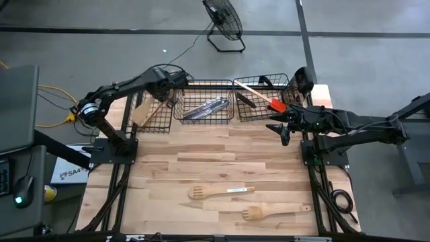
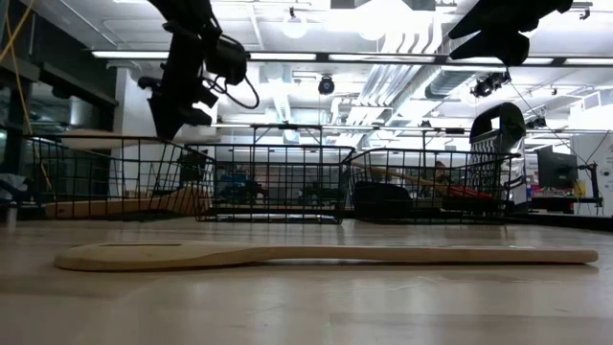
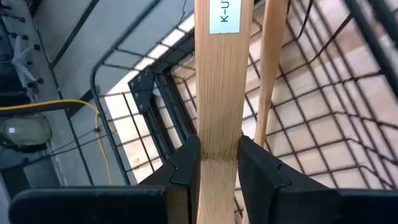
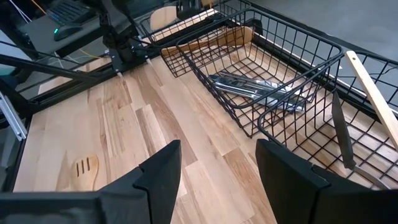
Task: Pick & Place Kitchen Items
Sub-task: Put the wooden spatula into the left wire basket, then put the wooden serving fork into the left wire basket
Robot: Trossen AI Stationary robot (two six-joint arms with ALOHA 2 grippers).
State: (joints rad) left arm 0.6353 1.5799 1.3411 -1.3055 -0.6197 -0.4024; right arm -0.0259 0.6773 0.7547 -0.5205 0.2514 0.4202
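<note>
1. Wooden utensil handle [image 3: 217,93], pale and flat with a small white label, is clamped between the fingers of the left gripper [image 3: 219,163], which sits over the left basket [image 1: 153,107] at about eleven o'clock on the table [image 1: 201,158].
2. That basket already holds one wooden utensil; its thin wooden handle [image 3: 268,74] runs just beside the gripped one.
3. Silver cutlery [image 1: 205,109] lies in a bundle in the middle basket [image 1: 204,102], at twelve o'clock.
4. In the right basket [image 1: 261,99], at one o'clock, rest a red-headed spatula [image 1: 261,95] with its long wooden handle angled across the rim and a black-handled tool [image 1: 244,101].
5. The right gripper [image 1: 282,132] hovers above the table just in front of the right basket, at about two o'clock, its jaws spread wide and holding nothing.
6. Two utensils lie on the bare boards towards six o'clock, well apart from both arms: a slotted wooden spatula [image 1: 220,192] and, nearer the edge, a slotted wooden spoon [image 1: 275,212].
7. Beyond the table's far edge, a floor fan [image 1: 224,21] stands on the concrete.
</note>
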